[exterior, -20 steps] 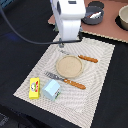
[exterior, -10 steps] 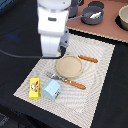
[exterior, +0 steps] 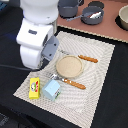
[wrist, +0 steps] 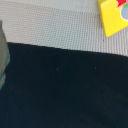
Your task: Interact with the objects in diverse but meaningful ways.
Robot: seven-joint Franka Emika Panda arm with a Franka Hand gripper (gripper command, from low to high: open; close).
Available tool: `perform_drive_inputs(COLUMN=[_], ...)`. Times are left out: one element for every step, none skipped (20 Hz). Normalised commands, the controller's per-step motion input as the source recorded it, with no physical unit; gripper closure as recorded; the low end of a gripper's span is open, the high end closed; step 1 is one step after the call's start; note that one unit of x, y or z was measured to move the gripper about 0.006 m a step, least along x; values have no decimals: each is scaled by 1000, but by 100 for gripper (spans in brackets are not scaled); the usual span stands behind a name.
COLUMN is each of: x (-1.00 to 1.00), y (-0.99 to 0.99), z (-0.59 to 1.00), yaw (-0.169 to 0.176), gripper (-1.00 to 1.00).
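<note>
Objects are all lying untouched: yellow box (exterior: 34, 88), blue carton (exterior: 51, 90), pan (exterior: 69, 66). Gripper's open.

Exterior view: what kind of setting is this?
Probably a lab tabletop staged as a toy kitchen. A woven placemat holds a round tan plate, orange-handled cutlery, a yellow box and a pale blue carton. Pots sit on a brown counter behind.

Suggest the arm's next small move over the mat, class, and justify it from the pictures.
Probably drift toward the yellow box and descend. The wrist view shows that box only at its frame's edge, mostly dark surface below, so the arm isn't centred over any item. The end effector itself is visible in the exterior view.
</note>
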Motion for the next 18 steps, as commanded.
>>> perform_drive_inputs(x=[-111, -100, 0, 43, 154, 263, 340, 377, 331, 240, 263, 246, 183, 146, 169, 214, 214, 206], y=[-503, -500, -511, -506, -471, -420, -366, -229, -143, -183, -143, -100, -137, -163, -197, -200, -217, -206], z=[-71, -66, -11, 0, 0, 0, 0, 0, -83, -123, -186, -186, -203, -237, -243, -237, -249, -243], yaw=[-181, -181, -183, -188, -189, -188, -186, -167, -142, -101, -66, -59, -44, -42, -43, -48, -52, -54], gripper=[-100, -100, -100, -100, -100, -100, -100, -100, -100, -100, -100, -100, -100, -100, -100, -100, -100, -100])
